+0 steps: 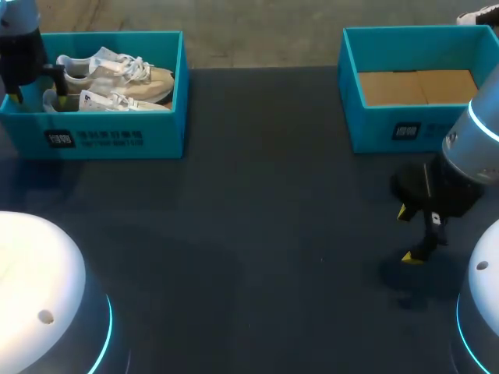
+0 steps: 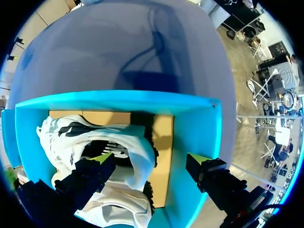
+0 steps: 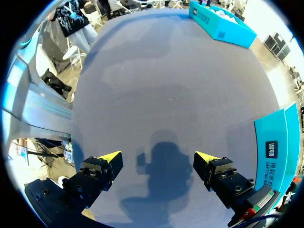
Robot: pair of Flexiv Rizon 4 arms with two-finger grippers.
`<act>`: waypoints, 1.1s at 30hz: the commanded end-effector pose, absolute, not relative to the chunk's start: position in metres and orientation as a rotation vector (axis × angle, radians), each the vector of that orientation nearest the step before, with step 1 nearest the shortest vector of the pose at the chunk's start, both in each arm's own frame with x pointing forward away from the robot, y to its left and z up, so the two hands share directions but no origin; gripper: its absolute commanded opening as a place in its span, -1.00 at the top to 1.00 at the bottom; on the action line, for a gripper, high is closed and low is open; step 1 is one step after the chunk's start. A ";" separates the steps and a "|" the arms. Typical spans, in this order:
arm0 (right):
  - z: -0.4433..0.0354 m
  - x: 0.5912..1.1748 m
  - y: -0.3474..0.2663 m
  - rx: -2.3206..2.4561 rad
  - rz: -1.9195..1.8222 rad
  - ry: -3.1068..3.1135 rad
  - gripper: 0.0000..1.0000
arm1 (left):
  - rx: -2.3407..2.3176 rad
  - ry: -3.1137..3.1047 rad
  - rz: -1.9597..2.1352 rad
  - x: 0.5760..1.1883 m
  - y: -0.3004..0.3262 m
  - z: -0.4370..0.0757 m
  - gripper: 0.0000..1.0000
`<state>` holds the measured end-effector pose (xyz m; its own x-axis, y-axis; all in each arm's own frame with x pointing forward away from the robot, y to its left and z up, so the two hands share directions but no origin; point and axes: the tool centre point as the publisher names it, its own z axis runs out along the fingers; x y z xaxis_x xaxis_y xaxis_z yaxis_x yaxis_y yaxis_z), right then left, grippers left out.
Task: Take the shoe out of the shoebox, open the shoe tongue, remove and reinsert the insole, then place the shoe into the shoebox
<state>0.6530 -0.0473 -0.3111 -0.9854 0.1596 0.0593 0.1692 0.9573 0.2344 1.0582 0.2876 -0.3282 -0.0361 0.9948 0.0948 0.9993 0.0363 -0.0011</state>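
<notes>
1. Where L arm (image 1: 19, 47) comes in at far-L corner, L gripper (image 2: 151, 159) hangs over L end of L box (image 1: 117, 140). Fingers spread and released, clamping nothing. One tip is over mouth of shoe (image 2: 140, 161), other tip over box's side wall.
2. L box: teal, open top, far-L on table (image 1: 257, 234). Holds shoes (image 1: 117, 78), qty 2, white/beige, side by side, laces up.
3. The shoe under L gripper (wrist view): white w/ black marks, lies inside L box on cardboard floor, dark sole edge toward side wall. A strip of floor shows between shoe and wall.
4. Table: dark top, runs between the boxes.
5. R box (image 1: 390, 128): teal, open top, far-R, well apart from L box. Brown cardboard floor showing.
6. R arm (image 1: 475, 148): enters from R edge, crossing R box's near-R corner.
7. R gripper (image 1: 407, 234): above table, just in front of R box. Wrist view: fingers wide apart, released, gripping nothing. Its shadow lies on table under it, w/ R box wall beside it.
</notes>
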 end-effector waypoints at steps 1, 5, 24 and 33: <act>-0.312 0.652 -0.048 -0.257 -0.373 -3.071 -1.00 | -2.124 -2.205 -0.099 1.061 0.285 -0.334 -1.00; -0.312 0.652 -0.048 -0.257 -0.373 -3.071 -1.00 | -2.120 -2.202 -0.084 1.062 0.286 -0.340 -1.00; -0.312 0.652 -0.048 -0.257 -0.373 -3.071 -1.00 | -2.155 -2.168 -0.046 1.071 0.290 -0.362 -1.00; -0.312 0.652 -0.048 -0.257 -0.373 -3.071 -1.00 | -2.138 -2.168 -0.028 1.071 0.290 -0.375 -1.00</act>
<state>0.6530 -0.0473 -0.3111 -0.9854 0.1597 0.0593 0.1692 0.9573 0.2344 1.0672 0.2884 -0.3699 -0.0089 0.9966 0.0818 0.9987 0.0130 -0.0498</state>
